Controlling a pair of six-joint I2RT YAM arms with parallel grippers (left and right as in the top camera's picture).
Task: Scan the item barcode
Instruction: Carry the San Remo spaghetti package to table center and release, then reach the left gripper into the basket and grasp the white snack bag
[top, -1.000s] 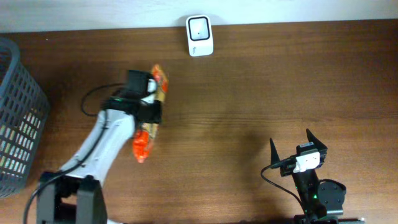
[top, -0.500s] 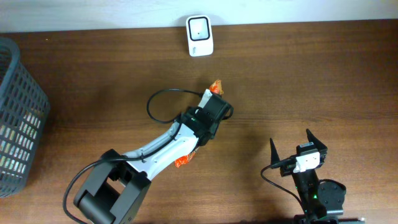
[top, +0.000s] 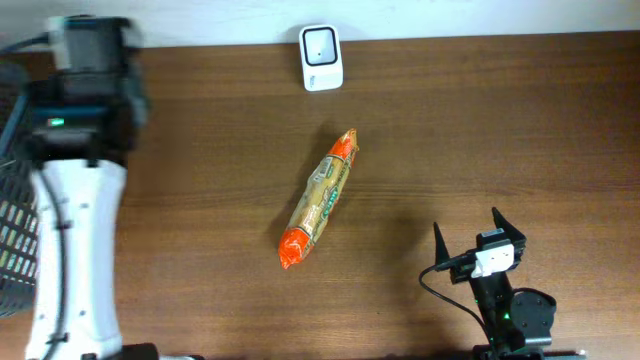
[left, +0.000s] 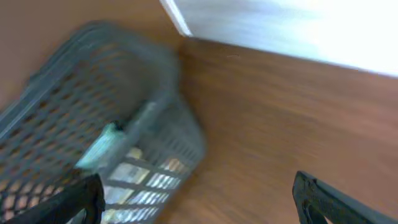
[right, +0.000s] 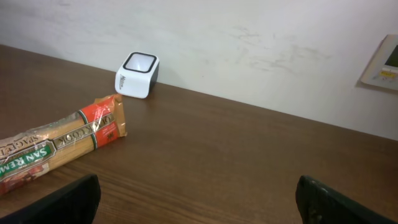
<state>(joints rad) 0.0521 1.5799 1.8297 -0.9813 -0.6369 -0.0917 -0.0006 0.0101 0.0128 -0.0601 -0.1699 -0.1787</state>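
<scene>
Gripping the pasta (top: 318, 200) mid-length with the spread right hand (top: 467, 224) would leave its barcode free for the scanner (top: 321, 57).

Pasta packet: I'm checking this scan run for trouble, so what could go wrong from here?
1. The pasta packet lies loose on the table, apart from the scanner, with no barcode showing; it may go unscanned.
2. The left gripper is open beside the basket, the view blurred; it could clip the rim.

Spaghetti pack (top: 319, 200) orange-and-tan; scanner (top: 321, 58) white; basket (left: 56, 143) grey mesh; table (top: 500, 120) brown woodgrain.
</scene>
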